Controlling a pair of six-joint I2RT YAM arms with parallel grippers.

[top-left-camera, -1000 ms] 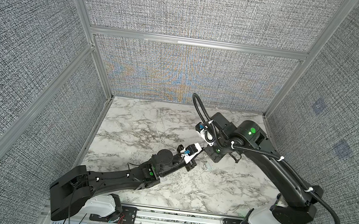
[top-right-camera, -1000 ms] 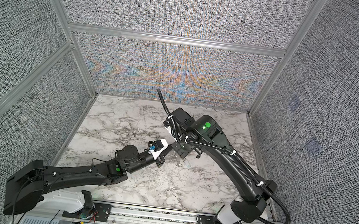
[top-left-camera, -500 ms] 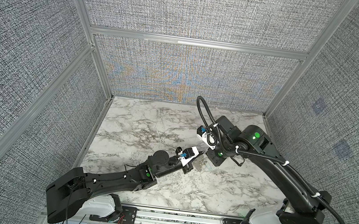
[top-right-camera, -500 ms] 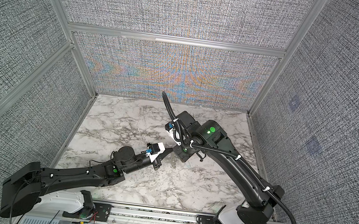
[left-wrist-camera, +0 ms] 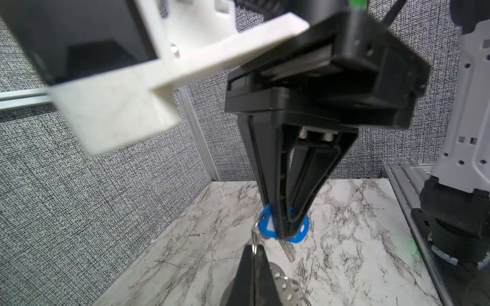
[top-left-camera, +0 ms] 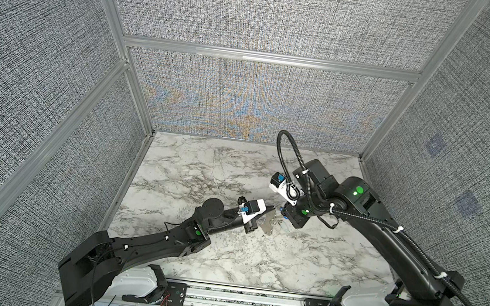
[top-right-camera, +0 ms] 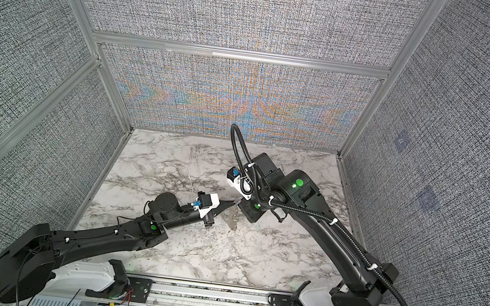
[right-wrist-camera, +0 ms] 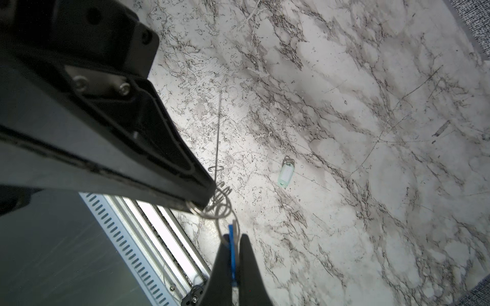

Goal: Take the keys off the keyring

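Left wrist: my left gripper [left-wrist-camera: 254, 250] clamps the thin metal ring [left-wrist-camera: 255, 235], right gripper [left-wrist-camera: 285, 235] the blue plastic tag [left-wrist-camera: 266, 222]; silvery metal keys [left-wrist-camera: 289, 251] seemingly still on.

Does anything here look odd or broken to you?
Yes: in the right wrist view the keyring looks pulled out into loose coils, like a spring, between the left gripper and the right gripper, which pinches the blue tag. A pale green tag lies apart on the table.

- We see grey woven-fabric wall panels [top-left-camera: 254, 12] on three sides.
- Silver aluminium frame bars [top-left-camera: 268, 58] edge them.
- We find a white, grey-veined marble-patterned tabletop [top-left-camera: 191, 166] below, evenly lit.
- A silver metal rail [top-left-camera: 245, 298] borders its near edge.
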